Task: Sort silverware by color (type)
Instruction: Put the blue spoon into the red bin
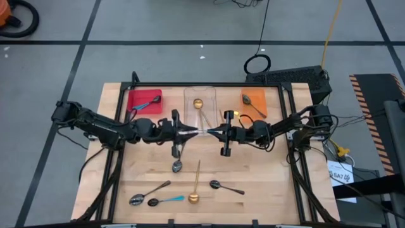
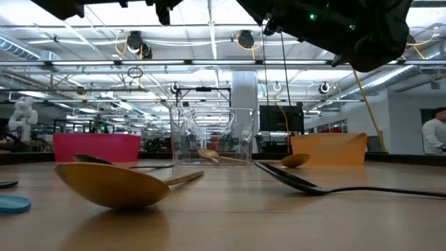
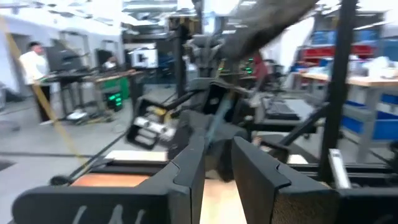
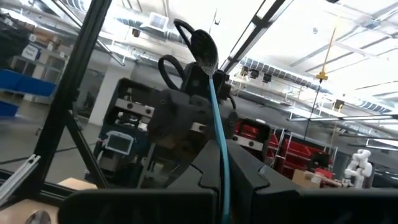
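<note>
Right hand: the right hand (image 1: 211, 132) is raised over the middle of the desk (image 1: 266, 183), fingers pressed together on the light blue handle of a spoon.
Held spoon: the blue-handled spoon (image 4: 214, 106) stands up from between the right hand's fingers, its dark bowl at the far end, close in front of the other arm's wrist.
Left hand: the left hand (image 1: 193, 132) faces the right one tip to tip, almost touching; its fingers (image 3: 189, 165) stand a little apart, and I cannot tell whether they touch the spoon.
Clear bin: the clear bin (image 1: 200, 100), just beyond the two hands at the desk's far edge, holds a gold spoon (image 1: 198, 103).
Red bin: the red bin (image 1: 145, 101), to its left, holds a spoon with a blue handle (image 1: 147, 103).
Orange bin: the orange bin (image 1: 254, 101), to its right, holds a dark metal spoon (image 1: 254, 109).
Loose spoons: a dark spoon (image 1: 177, 158) lies just below the left hand; nearer the front edge lie a long gold spoon (image 1: 195, 187), a dark spoon (image 1: 226, 187), another dark one (image 1: 147, 194) and a blue-handled one (image 1: 166, 200).
Background: a person (image 3: 36, 74) stands in the room beyond.
</note>
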You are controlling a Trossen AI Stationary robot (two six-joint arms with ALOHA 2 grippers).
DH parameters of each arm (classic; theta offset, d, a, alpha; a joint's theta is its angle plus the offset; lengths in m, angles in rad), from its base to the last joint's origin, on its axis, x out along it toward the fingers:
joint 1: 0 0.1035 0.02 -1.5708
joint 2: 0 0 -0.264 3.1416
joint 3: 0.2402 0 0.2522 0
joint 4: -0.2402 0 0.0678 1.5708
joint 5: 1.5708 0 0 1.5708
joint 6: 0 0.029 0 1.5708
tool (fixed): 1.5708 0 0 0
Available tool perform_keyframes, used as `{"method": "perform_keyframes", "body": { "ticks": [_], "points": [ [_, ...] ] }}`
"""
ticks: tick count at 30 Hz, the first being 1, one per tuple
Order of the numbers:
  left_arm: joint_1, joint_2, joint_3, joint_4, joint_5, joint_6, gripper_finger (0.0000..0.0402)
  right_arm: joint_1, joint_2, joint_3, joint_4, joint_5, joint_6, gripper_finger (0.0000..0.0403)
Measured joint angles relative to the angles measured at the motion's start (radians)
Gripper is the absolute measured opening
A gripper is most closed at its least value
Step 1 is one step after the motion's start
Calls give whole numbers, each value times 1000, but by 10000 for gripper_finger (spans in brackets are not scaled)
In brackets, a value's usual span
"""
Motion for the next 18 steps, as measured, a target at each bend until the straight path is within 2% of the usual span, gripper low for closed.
{"method": "perform_keyframes", "body": {
  "ticks": [18],
  "points": [
    [-1,-1,0,43,4,92,86,-5,0,0,1,-18,53,1]
  ]
}}
